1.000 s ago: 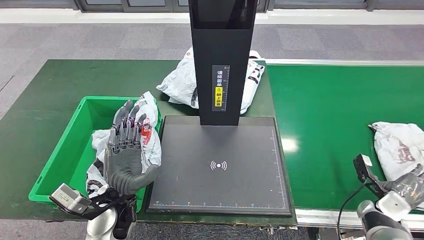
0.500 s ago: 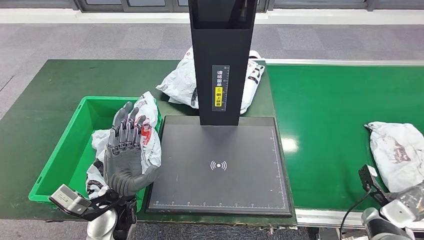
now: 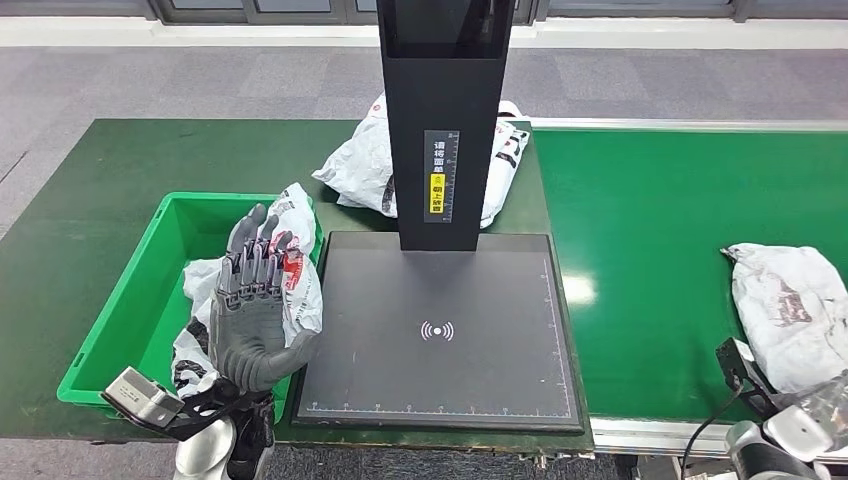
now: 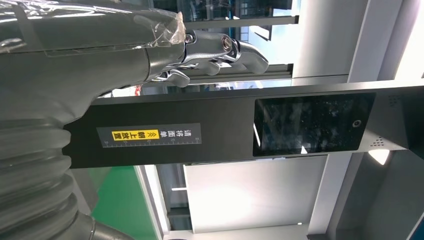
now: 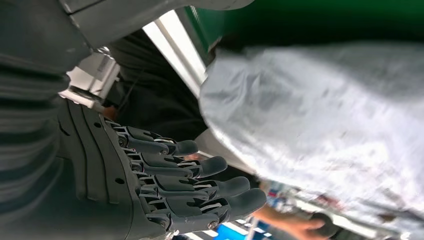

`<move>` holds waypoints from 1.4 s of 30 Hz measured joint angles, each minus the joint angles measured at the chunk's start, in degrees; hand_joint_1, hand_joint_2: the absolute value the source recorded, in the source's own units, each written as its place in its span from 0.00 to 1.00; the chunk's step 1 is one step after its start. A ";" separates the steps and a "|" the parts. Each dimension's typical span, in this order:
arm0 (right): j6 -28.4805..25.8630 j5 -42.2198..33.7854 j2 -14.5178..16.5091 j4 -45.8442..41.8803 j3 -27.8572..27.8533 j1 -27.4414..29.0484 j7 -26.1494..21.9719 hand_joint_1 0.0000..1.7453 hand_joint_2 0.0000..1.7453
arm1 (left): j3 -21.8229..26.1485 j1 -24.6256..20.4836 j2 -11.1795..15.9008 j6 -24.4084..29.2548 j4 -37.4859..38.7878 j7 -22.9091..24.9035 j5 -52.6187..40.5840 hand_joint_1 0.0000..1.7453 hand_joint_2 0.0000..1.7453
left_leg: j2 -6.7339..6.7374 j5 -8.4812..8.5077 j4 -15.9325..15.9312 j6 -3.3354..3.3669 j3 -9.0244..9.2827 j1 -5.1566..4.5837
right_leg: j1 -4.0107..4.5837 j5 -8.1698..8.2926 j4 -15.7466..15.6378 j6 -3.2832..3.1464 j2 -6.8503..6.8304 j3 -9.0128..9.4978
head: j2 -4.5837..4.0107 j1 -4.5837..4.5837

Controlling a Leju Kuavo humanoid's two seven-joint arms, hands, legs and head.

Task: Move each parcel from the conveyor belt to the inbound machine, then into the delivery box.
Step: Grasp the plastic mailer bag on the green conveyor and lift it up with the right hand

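Head view: left hand (image 3: 250, 320) fingers (image 3: 247, 262) spread, empty, above green delivery box (image 3: 130, 310); right hand (image 5: 150, 185) fingers likewise beside parcel (image 3: 790, 315).

belt parcel (image 3: 790, 310): frame-cut, blurred | rear parcel (image 3: 360, 165): column-hidden

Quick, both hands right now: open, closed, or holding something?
Left hand: open, fingers straight, holding nothing, raised by the green bin.
Right hand: open, empty, beside the parcel.
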 joint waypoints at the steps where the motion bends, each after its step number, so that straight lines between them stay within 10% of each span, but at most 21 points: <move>1: 0.39 -0.48 0.02 0.00 -0.40 0.00 -1.31 0.00 1.00 | 0.00 0.00 0.00 0.00 0.00 0.00 0.00 0.00 1.00 | 0.00 0.00 0.00 0.00 -0.01 0.00 | 0.00 0.00 0.00 0.00 0.00 0.00 | 0.00 0.00; 15: -4.95 0.96 1.52 0.00 -3.70 -2.31 -8.34 0.00 1.00 | 0.00 -0.01 0.00 0.58 0.39 0.00 -0.68 0.00 1.00 | -0.02 0.01 0.00 0.02 -0.03 0.00 | 0.00 0.01 0.00 0.01 -0.01 0.02 | 0.00 0.00; 32: 8.76 1.00 1.90 0.02 0.39 -2.83 3.67 0.00 1.00 | 0.00 -0.19 0.00 0.19 2.06 0.00 -0.68 0.00 1.00 | -0.02 0.02 0.00 0.02 -0.01 0.00 | 0.00 0.00 0.00 0.01 -0.02 0.00 | -0.01 -0.01; 37: 10.33 0.96 1.86 0.02 0.75 -2.91 4.00 1.00 1.00 | 0.00 -0.19 0.00 0.30 2.25 0.00 -0.48 0.00 1.00 | -0.02 0.02 0.02 0.03 0.00 0.00 | 0.00 0.01 0.00 0.01 -0.02 0.03 | -0.01 -0.01; 42: 10.78 0.90 1.76 0.02 0.76 -2.70 1.63 1.00 1.00 | 0.01 -0.24 0.00 0.13 2.78 0.00 -0.03 0.00 1.00 | -0.01 0.02 0.04 0.04 -0.01 -0.03 | -0.03 0.02 0.00 0.04 -0.02 0.02 | 0.00 0.00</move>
